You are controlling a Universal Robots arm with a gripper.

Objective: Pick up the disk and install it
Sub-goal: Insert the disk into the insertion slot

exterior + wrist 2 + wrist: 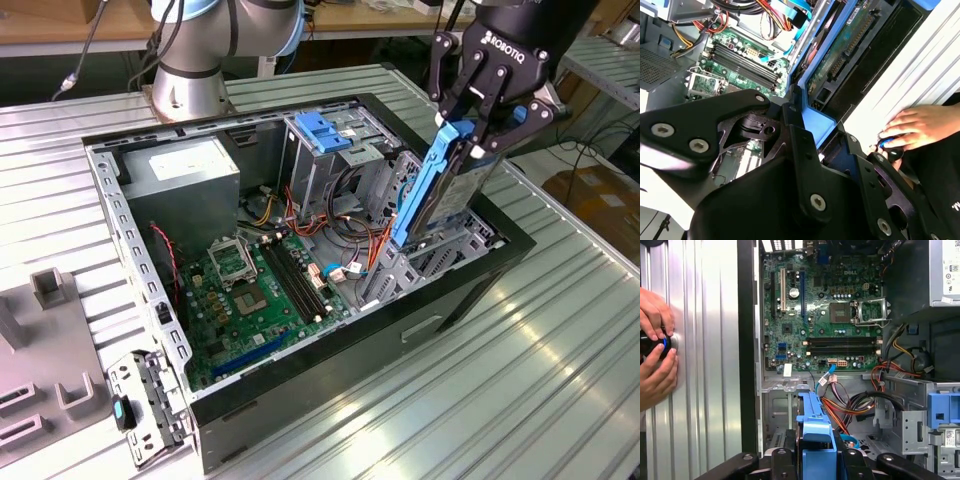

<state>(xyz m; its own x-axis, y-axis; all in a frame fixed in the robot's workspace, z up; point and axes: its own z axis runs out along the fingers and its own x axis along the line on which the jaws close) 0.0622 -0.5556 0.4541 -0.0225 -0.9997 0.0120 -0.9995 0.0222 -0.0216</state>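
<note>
A: Where is the disk (452, 190) seen?

B: It is held on edge and tilted above the open computer case (330, 370), at the exterior view's right end. Its lower end is down at the metal drive bay (440, 255).

A: And the gripper (478, 135)?

B: Its 2 fingers are clamped on the disk's upper end.

A: Anything else?

B: In the second wrist view, a person's hand (917, 127) is rested on a small dark control on the ribbed table (920, 65).
</note>
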